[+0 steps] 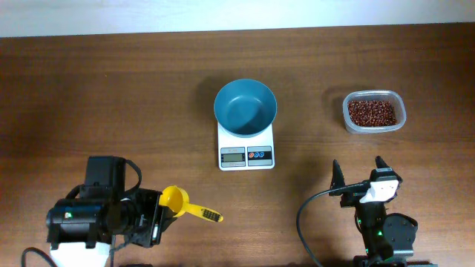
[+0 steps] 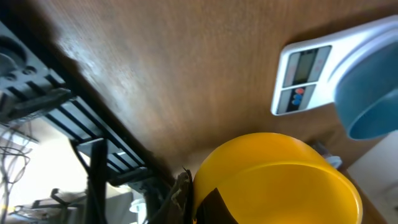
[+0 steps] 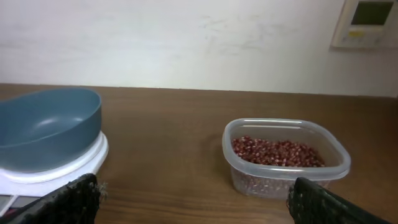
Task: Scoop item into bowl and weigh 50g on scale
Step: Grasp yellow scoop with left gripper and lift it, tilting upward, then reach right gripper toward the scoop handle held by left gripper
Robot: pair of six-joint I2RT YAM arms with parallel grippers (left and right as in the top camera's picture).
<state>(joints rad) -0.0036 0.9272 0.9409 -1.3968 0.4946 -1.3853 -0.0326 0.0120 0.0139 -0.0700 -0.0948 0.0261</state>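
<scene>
The teal bowl (image 1: 245, 107) stands empty on the white scale (image 1: 246, 155) at mid-table. Dark reddish-brown beans (image 1: 372, 112) lie in a clear plastic tub (image 1: 352, 121) at the right. My left gripper (image 1: 162, 208), at the front left, is shut on the cup wall of a yellow scoop (image 1: 175, 199), whose handle points right. In the left wrist view the scoop (image 2: 280, 180) fills the bottom, held in the left gripper (image 2: 196, 199), with the scale (image 2: 301, 74) and bowl (image 2: 373, 99) beyond. My right gripper (image 1: 358, 167) is open and empty; in its wrist view the right gripper (image 3: 199, 211) faces the beans (image 3: 277, 152).
The bowl (image 3: 50, 127) on the scale (image 3: 81, 163) is to the left of the tub (image 3: 286, 180) in the right wrist view. A pale wall runs behind the table's far edge. Bare wood lies between the scale and both arms.
</scene>
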